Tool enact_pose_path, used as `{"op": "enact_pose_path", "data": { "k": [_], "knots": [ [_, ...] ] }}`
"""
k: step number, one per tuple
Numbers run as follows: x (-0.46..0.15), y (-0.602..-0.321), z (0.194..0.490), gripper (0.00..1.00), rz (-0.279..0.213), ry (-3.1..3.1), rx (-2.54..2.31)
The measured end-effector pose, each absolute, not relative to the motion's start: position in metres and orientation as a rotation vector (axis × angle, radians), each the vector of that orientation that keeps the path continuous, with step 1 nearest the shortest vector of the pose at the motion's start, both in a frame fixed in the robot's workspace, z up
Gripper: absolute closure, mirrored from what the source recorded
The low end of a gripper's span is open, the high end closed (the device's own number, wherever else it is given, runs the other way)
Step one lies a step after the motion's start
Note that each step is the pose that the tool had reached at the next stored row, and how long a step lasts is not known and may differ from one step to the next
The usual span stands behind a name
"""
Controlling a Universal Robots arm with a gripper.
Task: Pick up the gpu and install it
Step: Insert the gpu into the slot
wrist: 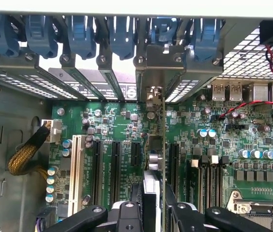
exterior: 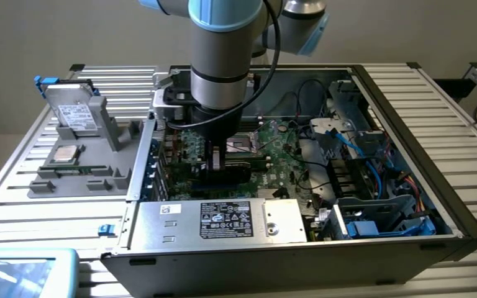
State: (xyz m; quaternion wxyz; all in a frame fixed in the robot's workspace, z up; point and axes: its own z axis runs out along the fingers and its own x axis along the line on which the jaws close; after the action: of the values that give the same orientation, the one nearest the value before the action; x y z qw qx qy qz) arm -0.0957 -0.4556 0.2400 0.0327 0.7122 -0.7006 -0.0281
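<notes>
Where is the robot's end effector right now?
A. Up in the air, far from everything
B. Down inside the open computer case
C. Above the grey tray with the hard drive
B: the end effector reaches down into the open computer case, over the green motherboard.

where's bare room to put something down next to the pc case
Bare slatted table runs along the case on the exterior view's right. On the left it is crowded: the grey tray holds a hard drive.

gpu (wrist: pixel 157 145), edge-on, upright, apparently over motherboard slot
</notes>
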Motion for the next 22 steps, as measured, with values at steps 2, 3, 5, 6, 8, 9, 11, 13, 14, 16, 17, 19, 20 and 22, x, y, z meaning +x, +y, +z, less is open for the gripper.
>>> {"op": "enact_pose_path", "data": {
  "k": [2, 3, 5, 6, 8, 9, 11, 13, 14, 16, 17, 19, 20, 22],
  "knots": [
    [-0.0957, -0.4555, 0.2401, 0.72, -0.086, -2.157, 2.192],
    [-0.0957, -0.4555, 0.2401, 0.72, -0.087, -2.157, 2.192],
    [-0.0956, -0.4555, 0.24, 0.72, -0.087, -2.157, 2.192],
    [-0.0956, -0.4554, 0.24, 0.72, -0.086, -2.157, 2.192],
    [-0.0955, -0.4554, 0.2399, 0.72, -0.086, -2.157, 2.192],
    [-0.0955, -0.4554, 0.2399, 0.72, -0.086, -2.156, 2.192],
    [-0.0957, -0.4554, 0.2397, 0.72, -0.086, -2.156, 2.192],
    [-0.0958, -0.4554, 0.2395, 0.72, -0.086, -2.156, 2.192],
    [-0.0958, -0.4554, 0.2395, 0.72, -0.086, -2.156, 2.192],
    [-0.095, -0.4554, 0.2393, 0.72, -0.087, -2.157, 2.192],
    [-0.0949, -0.4553, 0.2393, 0.72, -0.087, -2.157, 2.192],
    [-0.0947, -0.4553, 0.2392, 0.72, -0.087, -2.157, 2.192],
    [-0.0947, -0.4553, 0.2392, 0.72, -0.086, -2.157, 2.192],
    [-0.0952, -0.4553, 0.2391, 0.72, -0.085, -2.157, 2.193]
  ]
}}
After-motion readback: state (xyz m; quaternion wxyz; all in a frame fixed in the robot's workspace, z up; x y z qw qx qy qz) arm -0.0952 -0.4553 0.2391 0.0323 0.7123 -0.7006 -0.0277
